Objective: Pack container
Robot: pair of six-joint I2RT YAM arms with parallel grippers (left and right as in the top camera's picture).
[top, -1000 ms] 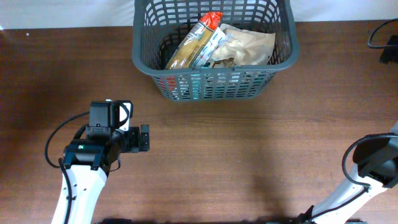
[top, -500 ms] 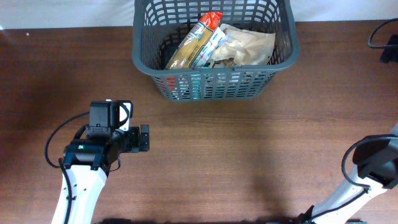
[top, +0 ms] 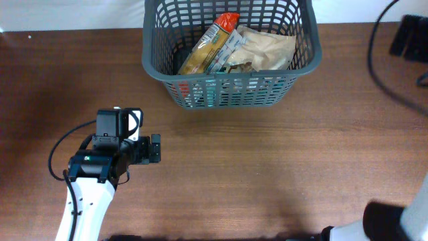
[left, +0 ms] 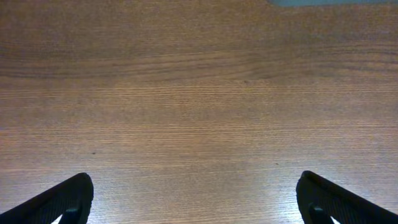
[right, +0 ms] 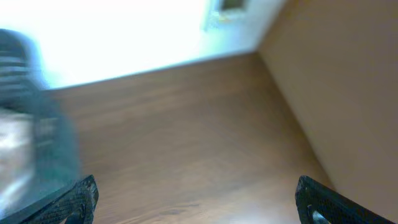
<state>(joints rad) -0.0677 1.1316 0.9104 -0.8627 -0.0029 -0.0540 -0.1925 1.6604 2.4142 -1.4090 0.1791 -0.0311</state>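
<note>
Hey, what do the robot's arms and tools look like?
The left arm has a white link, a black wrist block, a looping black cable and a black two-finger left tool. The right arm is white and black, blurred; the right tool has black fingers.

1. A brown wood-grain table (top: 267, 167) carries the scene, and its grain fills the gap between the fingers (left: 69, 198) of the left gripper (top: 156, 148).
2. The dark grey container (top: 231, 94) stands on the table near its far edge, well apart from those fingers.
3. At the right gripper (right: 199, 208), a blurred tabletop runs ahead between its fingers (right: 78, 200).
</note>
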